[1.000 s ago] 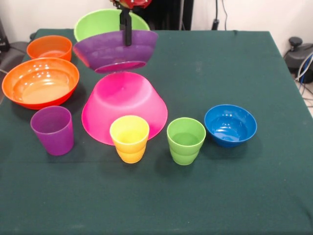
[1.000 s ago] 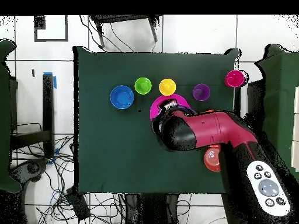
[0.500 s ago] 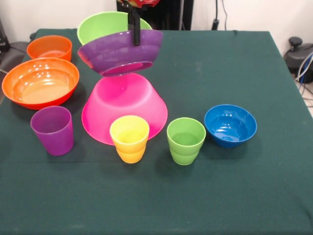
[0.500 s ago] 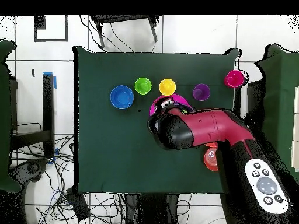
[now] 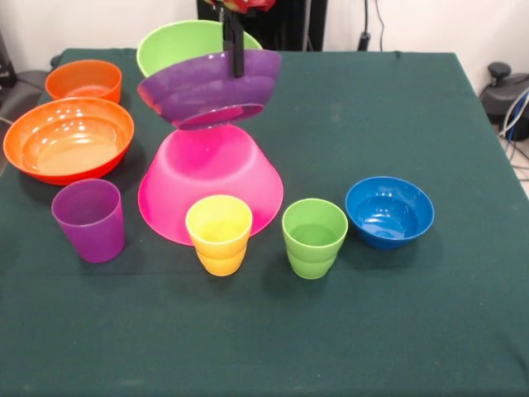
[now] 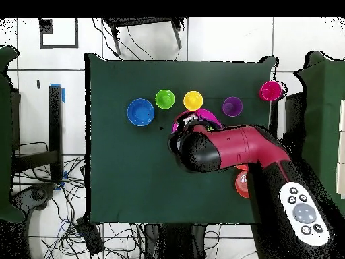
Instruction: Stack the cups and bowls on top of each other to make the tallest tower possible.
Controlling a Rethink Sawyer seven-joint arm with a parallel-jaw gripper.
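On the green table [image 5: 463, 124], an inverted pink bowl [image 5: 210, 186] sits as the base of the tower. Above it a purple bowl [image 5: 207, 87] hangs upright but tilted, its left side lower; its base looks to meet the pink bowl's top, though contact cannot be confirmed. The end effector [image 5: 234, 45] comes down from the top edge, and one black finger [image 5: 238, 56] lies against the outside of the purple bowl's rim; it appears pinched on that rim, the inner finger being hidden. A lime bowl [image 5: 178, 43] shows behind the purple one, upright, its lower part hidden, so whether it rests in the purple bowl or on the table behind cannot be told.

To the left in the front view, a large orange bowl [image 5: 68, 139] stands upright, with a small orange bowl [image 5: 83, 80] just behind it. A purple cup [image 5: 88, 219] stands in front of the large orange bowl. A yellow cup [image 5: 219, 233] stands just in front of the pink bowl, overlapping its near edge, a green cup [image 5: 314, 236] beside it to the right, and a blue bowl [image 5: 389, 210] further right.

In the overhead view the red and black arm [image 6: 229, 148] covers the tower, and a magenta-red cup [image 6: 270, 90] stands at the table's corner.
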